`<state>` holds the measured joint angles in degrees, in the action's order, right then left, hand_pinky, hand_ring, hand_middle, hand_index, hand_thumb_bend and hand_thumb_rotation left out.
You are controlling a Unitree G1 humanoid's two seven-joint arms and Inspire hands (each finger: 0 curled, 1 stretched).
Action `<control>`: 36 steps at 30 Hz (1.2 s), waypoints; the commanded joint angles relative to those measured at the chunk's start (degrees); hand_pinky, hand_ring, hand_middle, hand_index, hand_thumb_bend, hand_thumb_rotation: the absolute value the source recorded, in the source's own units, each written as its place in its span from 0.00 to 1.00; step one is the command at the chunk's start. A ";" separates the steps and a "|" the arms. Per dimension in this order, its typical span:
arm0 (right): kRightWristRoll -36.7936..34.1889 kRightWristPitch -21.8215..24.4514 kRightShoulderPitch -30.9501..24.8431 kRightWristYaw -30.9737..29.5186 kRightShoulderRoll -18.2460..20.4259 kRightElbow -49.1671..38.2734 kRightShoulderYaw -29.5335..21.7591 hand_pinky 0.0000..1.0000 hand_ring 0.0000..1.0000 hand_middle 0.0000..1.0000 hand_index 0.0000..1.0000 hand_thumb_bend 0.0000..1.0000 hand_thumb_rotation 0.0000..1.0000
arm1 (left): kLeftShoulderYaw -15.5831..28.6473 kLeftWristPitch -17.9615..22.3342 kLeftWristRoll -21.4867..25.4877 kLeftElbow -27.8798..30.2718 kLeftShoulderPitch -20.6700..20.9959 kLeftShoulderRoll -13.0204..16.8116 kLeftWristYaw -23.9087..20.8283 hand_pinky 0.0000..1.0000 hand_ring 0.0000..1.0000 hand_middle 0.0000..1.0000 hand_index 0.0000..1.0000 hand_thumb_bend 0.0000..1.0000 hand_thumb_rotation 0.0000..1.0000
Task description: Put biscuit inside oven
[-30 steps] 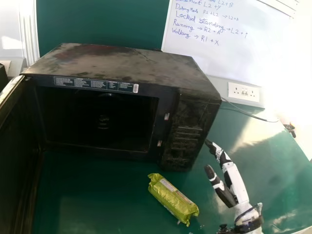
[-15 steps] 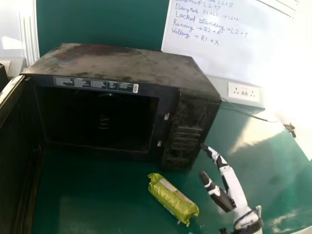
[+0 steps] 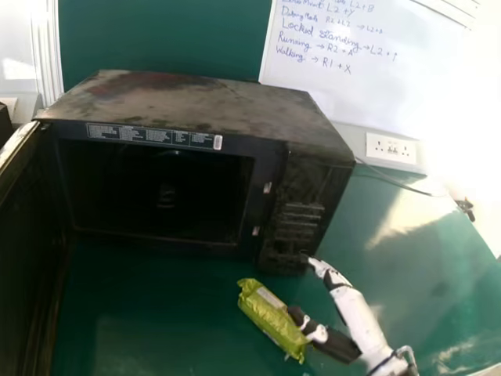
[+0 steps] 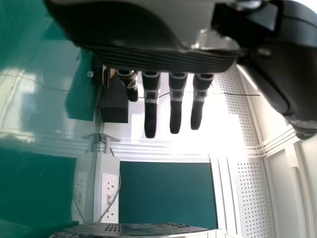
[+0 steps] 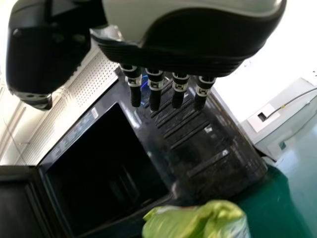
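My right hand (image 3: 342, 301) is at the right side of the head view, its fingers straight and thumb apart. The thumb overlaps the right end of the green biscuit packet (image 3: 270, 317) lying on the table; whether they touch I cannot tell. Beyond stands the black oven (image 3: 211, 110), its door (image 3: 27, 258) swung wide at the left. In the right wrist view the fingers of my right hand (image 5: 155, 89) are extended over the oven's control panel (image 5: 198, 144), with the packet (image 5: 198, 220) nearby. My left hand (image 4: 150, 106) holds nothing, fingers straight.
The green table (image 3: 407, 266) extends right of the oven. A wall socket (image 3: 391, 149) and a cable (image 3: 399, 184) are behind on the right, below a whiteboard (image 3: 376, 86). The oven's front right corner stands close to my right hand.
My right hand has moved left, from beside the oven's right side to the packet's right end. Packet, oven and door have stayed where they were.
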<state>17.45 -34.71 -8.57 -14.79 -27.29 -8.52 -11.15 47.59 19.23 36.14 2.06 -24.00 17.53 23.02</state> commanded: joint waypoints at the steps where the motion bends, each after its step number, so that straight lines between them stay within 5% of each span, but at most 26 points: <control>1: 1.61 -0.75 -1.59 0.88 -1.00 -1.71 0.12 1.00 1.00 1.00 1.00 0.85 0.96 | -0.29 -0.61 -0.44 0.79 -0.41 -0.53 -0.76 0.57 0.75 0.85 0.85 1.00 0.69; 15: 9.46 5.01 -6.12 0.17 -3.87 -11.62 -1.91 1.00 1.00 1.00 1.00 0.86 0.94 | -0.84 -1.37 -0.96 3.72 -1.46 -1.24 -2.03 0.58 0.75 0.83 0.84 1.00 0.72; 36: 27.42 12.67 -4.44 0.13 -8.18 -18.79 -0.24 1.00 1.00 1.00 1.00 0.86 0.94 | -1.29 -1.82 -1.40 5.96 -2.61 -2.14 -2.79 0.49 0.64 0.74 0.74 1.00 0.67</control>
<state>43.85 -22.40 -13.23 -14.50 -34.49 -26.43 -11.65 46.51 17.48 34.88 7.42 -26.09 15.83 20.22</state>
